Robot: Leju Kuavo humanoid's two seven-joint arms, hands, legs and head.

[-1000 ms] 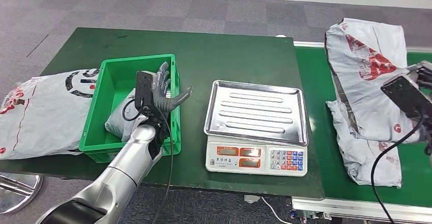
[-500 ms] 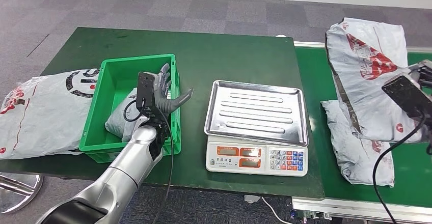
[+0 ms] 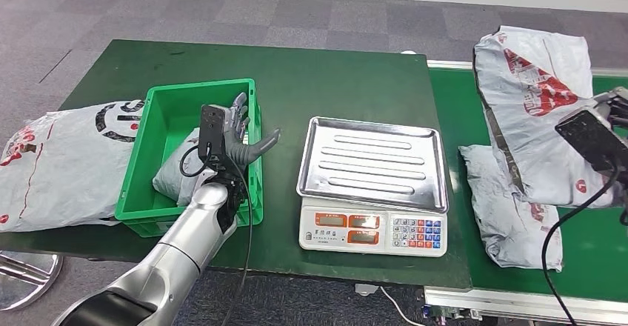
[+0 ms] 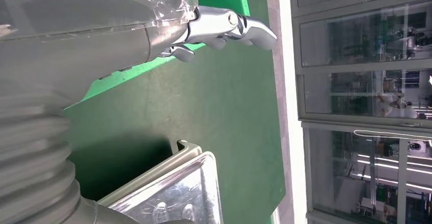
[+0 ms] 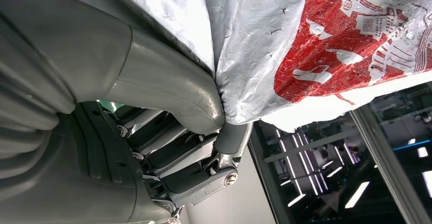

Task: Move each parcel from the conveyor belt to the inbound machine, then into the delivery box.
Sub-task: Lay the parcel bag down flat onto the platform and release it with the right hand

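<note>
Green table (image 3: 333,81), grey carpet (image 3: 222,15); left hand (image 3: 241,137) spread empty; right hand (image 5: 168,147) grips parcel (image 3: 533,89).

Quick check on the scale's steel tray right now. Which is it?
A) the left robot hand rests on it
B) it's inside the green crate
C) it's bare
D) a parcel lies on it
C: the scale's steel tray shows only its bare ribbed surface; the left robot hand hovers open over the green crate, and the right robot hand pinches the red-printed parcel at the conveyor belt.
</note>
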